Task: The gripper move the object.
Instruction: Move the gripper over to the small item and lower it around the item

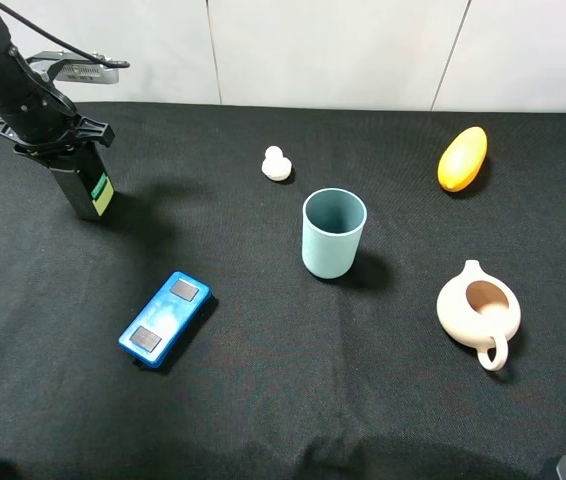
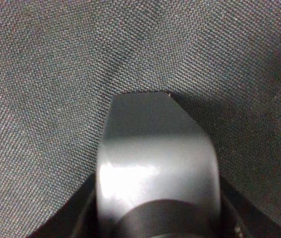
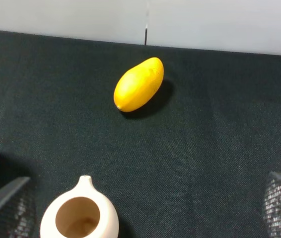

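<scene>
Teal cup (image 1: pixel 333 232), mango (image 1: pixel 462 158), perhaps teapot (image 1: pixel 477 310)

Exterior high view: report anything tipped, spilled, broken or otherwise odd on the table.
Nothing looks spilled or broken. The teal cup and cream pot stand upright, and the blue device lies flat. Only the pump bottle appears to lean slightly, with the left gripper clamped on its top.

bottle (image 1: pixel 78 192) black/green-yellow | cup (image 1: pixel 333 235) teal | device (image 1: pixel 165 319) blue | mango (image 1: pixel 462 158) yellow | jug (image 1: pixel 458 320) cream | cloth (image 1: pixel 263 400) black
</scene>
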